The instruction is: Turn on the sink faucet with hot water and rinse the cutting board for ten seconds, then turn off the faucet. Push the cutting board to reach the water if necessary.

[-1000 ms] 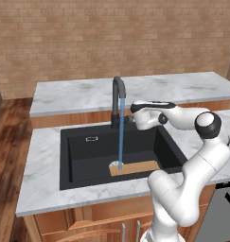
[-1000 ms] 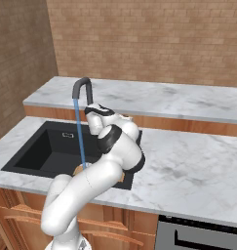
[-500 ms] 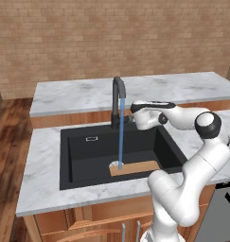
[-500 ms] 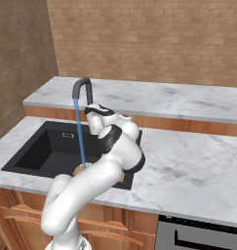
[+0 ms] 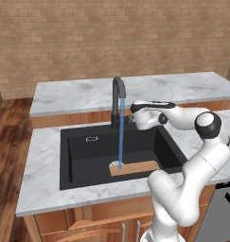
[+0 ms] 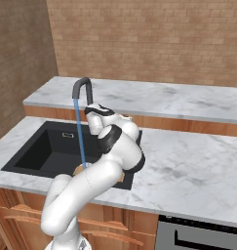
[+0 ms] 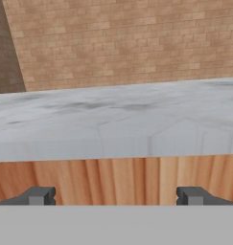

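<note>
The water (image 5: 121,132) runs onto the cutting board (image 5: 134,167). The gripper (image 7: 115,196) is spread wide, holding nothing. It could miss the sink faucet (image 5: 118,101) handle, leaving water running.

No visible change, pincer (image 5: 129,120) same place beside sink faucet (image 5: 118,101), water (image 5: 121,134) same on cutting board (image 5: 135,167)

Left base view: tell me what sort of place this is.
A rendered home kitchen, most likely. A black sink is set into a marble counter, a dark gooseneck faucet runs blue water onto a wooden cutting board, and a brick wall stands behind.
</note>
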